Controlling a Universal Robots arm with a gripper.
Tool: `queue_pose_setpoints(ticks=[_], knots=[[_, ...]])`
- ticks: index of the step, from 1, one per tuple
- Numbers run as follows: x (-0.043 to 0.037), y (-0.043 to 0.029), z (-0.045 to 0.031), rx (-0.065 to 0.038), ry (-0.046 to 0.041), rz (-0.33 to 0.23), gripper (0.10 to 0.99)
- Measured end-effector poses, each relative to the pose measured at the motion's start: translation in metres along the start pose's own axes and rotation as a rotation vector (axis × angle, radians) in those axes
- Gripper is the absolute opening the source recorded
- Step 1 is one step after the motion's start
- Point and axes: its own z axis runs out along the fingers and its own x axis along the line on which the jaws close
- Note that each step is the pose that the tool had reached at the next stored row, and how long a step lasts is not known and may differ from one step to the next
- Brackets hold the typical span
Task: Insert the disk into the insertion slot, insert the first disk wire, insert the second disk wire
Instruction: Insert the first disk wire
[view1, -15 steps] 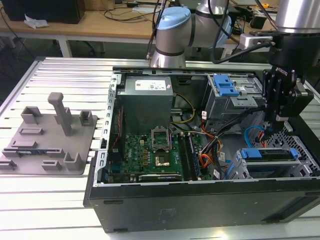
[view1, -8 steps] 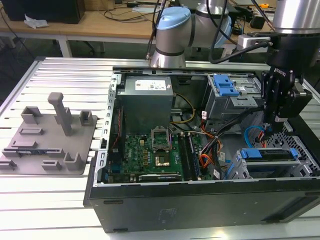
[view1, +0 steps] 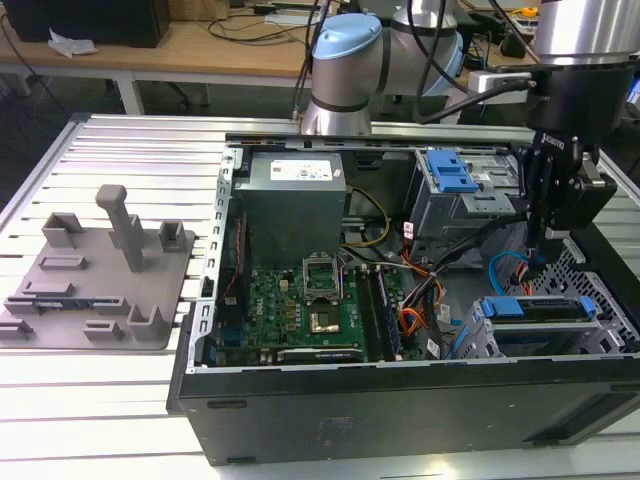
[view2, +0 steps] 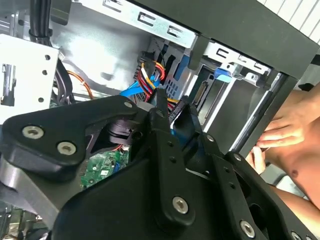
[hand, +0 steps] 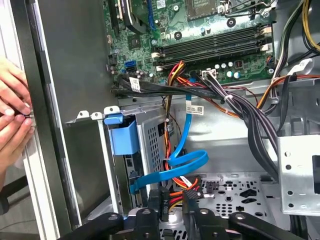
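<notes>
Exterior view: blue-framed flat disk (view1: 535, 308) sits in grey perforated sheet-metal slot (view1: 478, 338); black hand (view1: 543, 238) hangs just above, by blue wires (view1: 508, 270); grip state can't tell.

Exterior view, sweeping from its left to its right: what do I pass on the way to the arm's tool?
Grey fixture plate → power supply → tall bay with blue latch → gripper. The disk overlaps the gripper's span, so it is left out.
</notes>
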Motion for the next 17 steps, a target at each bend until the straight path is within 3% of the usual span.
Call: queue_pose_setpoints(ticks=[7, 10, 12, 17], knots=[[-0.0023, 0.0019, 0.0014, 0.015, 0.0208, -0.019, 0.322], [-0.0024, 0.0023, 0.0015, 0.018, 0.0371, -0.022, 0.322], [-0.0028, 0.0024, 0.0021, 0.019, 0.0528, -0.024, 0.322], [-0.0039, 0.0029, 0.003, 0.022, 0.0734, -0.026, 0.322]])
